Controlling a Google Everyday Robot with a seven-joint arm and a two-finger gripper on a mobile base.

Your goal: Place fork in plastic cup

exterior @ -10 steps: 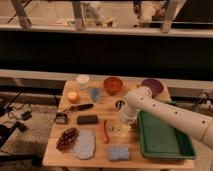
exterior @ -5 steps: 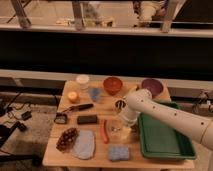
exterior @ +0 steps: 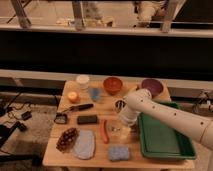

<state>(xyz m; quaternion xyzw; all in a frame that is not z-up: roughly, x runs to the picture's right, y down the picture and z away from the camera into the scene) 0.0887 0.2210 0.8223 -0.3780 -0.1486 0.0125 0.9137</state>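
Right now I have the gripper low over the near middle of the table, just left of the green tray and on the near side of the shiny metal cup. Its jaws stand apart, with nothing clamped between them. I take the fork to be the pale glint on the wood right beneath the gripper. The wrist hides most of it, so I cannot tell which way its handle runs. The plastic cup stands upright toward the far left, between the white round container and the orange bowl, well apart from the gripper.

As I judge it, the step in hand is the pick, and nothing has been lifted yet. To do it well I would square the jaws across the handle rather than along it. Then I would come straight down until both tips meet the wood on either side, and only then close. A thin, slick piece of metal lying flat will skate away if one tip lands first. I would grip it near one end rather than at the middle, so it hangs down and can be lowered into the cup's small mouth. The carrot lies just left of the gripper, so I would take care not to nudge it. On the way over I would lift well clear of the metal cup.
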